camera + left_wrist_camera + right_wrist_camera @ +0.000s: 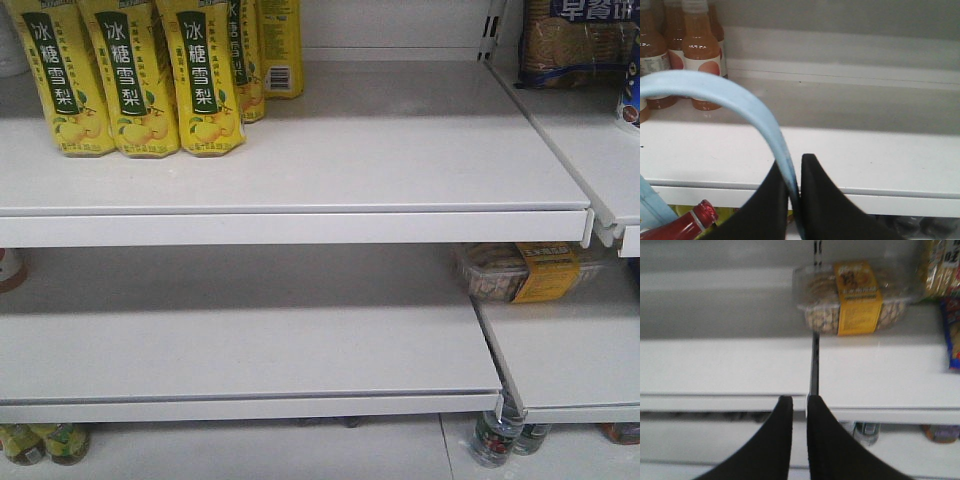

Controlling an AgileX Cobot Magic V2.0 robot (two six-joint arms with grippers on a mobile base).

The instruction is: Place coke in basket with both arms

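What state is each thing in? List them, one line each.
left tool: shut on the basket handle
right tool: shut, nothing visibly held
coke: capped, tilted, below the handle
cookie box: closed, flat on the shelf
pear-drink bottles: upright on the top shelf

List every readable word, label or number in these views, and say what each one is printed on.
"冰糖雪梨": green labels of the yellow bottles on the top shelf.
"早餐饼": biscuit pack, top right; partly cut off.
Barcode on the rear yellow bottle: digits too small.
Yellow label on the clear snack box: blurred.
Orange drink bottles: labels unreadable.
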